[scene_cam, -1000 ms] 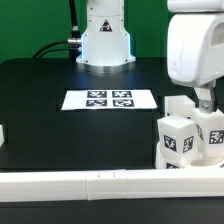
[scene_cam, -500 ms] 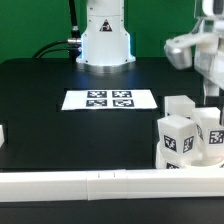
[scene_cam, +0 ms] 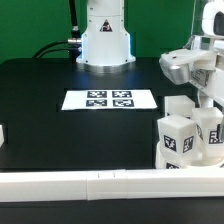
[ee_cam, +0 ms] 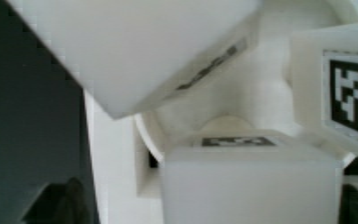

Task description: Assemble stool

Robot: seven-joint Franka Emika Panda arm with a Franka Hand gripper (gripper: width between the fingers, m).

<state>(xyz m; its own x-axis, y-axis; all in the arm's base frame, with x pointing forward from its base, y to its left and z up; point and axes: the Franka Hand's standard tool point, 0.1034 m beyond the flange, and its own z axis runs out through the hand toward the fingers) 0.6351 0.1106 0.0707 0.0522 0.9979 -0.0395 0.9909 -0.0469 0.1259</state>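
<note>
The white plastic tagged stool legs (scene_cam: 185, 138) stand clustered upright at the table's (scene_cam: 50, 85) near edge, directly below the robot's two-finger gripper (scene_cam: 208, 104), whose jaws are wide open, though whether they are moving I cannot tell.

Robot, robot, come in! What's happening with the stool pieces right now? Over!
Gripper low over stool legs, jaws wide open, any movement of them unclear. Legs clustered beside white rail. Nothing blocking.
</note>
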